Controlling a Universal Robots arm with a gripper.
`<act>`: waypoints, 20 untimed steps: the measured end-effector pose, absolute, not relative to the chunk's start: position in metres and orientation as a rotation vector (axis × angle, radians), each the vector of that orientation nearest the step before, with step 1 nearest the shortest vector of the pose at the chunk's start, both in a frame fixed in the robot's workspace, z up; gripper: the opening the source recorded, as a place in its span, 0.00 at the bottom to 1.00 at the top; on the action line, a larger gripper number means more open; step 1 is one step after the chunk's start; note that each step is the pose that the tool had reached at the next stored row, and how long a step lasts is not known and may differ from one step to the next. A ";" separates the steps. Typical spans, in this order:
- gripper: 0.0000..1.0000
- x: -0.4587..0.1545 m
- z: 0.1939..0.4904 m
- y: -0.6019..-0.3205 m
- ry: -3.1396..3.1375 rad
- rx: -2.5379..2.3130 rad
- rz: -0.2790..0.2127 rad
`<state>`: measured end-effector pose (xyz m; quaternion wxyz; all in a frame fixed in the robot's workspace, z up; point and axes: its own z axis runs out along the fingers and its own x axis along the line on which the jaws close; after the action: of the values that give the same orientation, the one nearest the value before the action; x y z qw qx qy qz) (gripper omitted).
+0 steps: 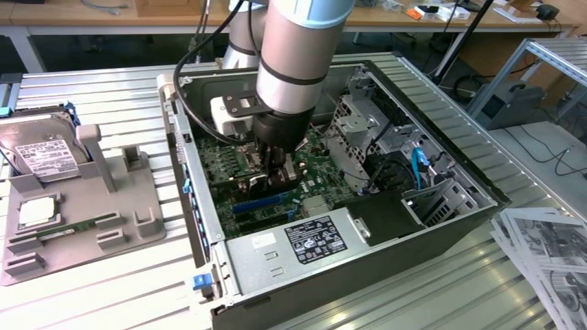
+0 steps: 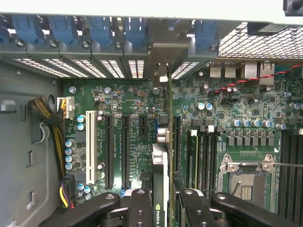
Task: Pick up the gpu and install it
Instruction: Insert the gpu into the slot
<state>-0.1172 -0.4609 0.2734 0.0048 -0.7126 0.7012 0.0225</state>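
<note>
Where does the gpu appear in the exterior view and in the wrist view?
Exterior view: the gpu is inside the open case, under the arm, held by the end effector.
Wrist view: the gpu stands edge-on between the end effector fingers.
Shared landmark: the green motherboard.

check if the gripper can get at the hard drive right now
Probably not: the gripper is down inside the computer case, shut on the gpu; the hard drive sits outside it in the grey holder.
</note>
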 end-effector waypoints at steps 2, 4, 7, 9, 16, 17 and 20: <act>0.27 -0.117 0.272 -0.461 2.196 -2.232 0.071; 0.27 -0.117 0.271 -0.461 2.196 -2.232 0.071; 0.27 -0.117 0.269 -0.461 2.196 -2.232 0.071; 0.27 -0.117 0.268 -0.461 2.196 -2.232 0.071; 0.27 -0.117 0.268 -0.461 2.196 -2.232 0.071; 0.27 -0.117 0.268 -0.461 2.196 -2.232 0.071; 0.27 -0.118 0.268 -0.461 2.196 -2.231 0.071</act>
<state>-0.1175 -0.4609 0.2676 0.0049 -0.7125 0.7013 0.0226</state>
